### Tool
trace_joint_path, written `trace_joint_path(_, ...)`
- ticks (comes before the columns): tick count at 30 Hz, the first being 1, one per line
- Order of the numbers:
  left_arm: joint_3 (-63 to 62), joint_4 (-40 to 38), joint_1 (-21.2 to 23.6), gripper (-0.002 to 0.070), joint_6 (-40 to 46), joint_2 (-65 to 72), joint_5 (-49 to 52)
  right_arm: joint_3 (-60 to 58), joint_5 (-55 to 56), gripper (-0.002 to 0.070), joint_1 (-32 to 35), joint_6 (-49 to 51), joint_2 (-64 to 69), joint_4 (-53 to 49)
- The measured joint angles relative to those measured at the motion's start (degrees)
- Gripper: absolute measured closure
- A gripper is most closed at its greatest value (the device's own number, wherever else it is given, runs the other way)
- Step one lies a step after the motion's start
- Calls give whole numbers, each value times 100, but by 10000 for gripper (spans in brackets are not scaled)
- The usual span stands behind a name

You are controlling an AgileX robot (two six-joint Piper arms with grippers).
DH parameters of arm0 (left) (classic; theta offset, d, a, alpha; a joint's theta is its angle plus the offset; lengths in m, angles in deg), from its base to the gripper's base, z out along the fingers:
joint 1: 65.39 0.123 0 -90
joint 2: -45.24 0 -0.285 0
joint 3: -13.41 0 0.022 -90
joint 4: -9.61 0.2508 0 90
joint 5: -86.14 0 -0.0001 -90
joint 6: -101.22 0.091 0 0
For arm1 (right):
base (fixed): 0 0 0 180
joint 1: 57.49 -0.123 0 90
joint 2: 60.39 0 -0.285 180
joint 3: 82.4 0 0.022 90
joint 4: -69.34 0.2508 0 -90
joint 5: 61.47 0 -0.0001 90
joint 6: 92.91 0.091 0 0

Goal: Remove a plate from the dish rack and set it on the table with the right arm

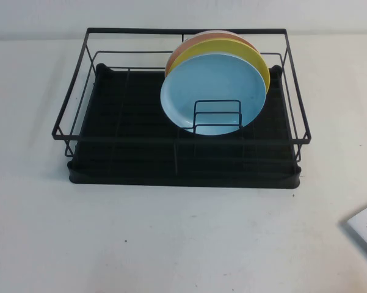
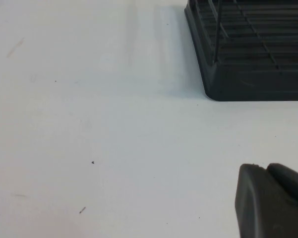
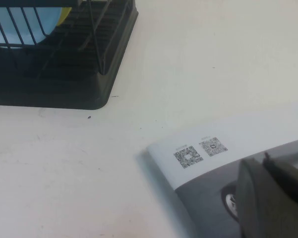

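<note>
The light-blue plate stands on edge in the black wire dish rack, leaning at the front of a stack, with the small wire plate holder in front of it. A piece of it shows through the wires in the right wrist view. Neither arm shows in the high view. My right gripper is shut and empty, low over a booklet to the right of the rack. My left gripper is shut and empty over the white table, near the rack's left front corner.
A yellow plate and an orange plate stand behind the blue one. A booklet with QR codes lies on the table at the right front edge. The white table spreads in front of the rack.
</note>
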State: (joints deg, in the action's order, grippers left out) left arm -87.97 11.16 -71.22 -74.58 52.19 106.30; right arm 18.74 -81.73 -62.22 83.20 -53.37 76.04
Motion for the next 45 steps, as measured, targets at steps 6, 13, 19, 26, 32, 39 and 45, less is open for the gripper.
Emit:
trace_joint_path(6, 0, 0, 0, 679, 0, 0, 0, 0, 0, 694, 0, 0, 0, 0)
trace_joint_path(13, 0, 0, 0, 679, 0, 0, 0, 0, 0, 694, 0, 0, 0, 0)
trace_joint_path(19, 0, 0, 0, 679, 0, 0, 0, 0, 0, 694, 0, 0, 0, 0)
trace_joint_path(26, 0, 0, 0, 679, 0, 0, 0, 0, 0, 694, 0, 0, 0, 50)
trace_joint_path(32, 0, 0, 0, 679, 0, 0, 0, 0, 0, 694, 0, 0, 0, 63)
trace_joint_path(39, 0, 0, 0, 679, 0, 0, 0, 0, 0, 694, 0, 0, 0, 63)
trace_joint_path(45, 0, 0, 0, 679, 0, 0, 0, 0, 27, 694, 0, 0, 0, 352)
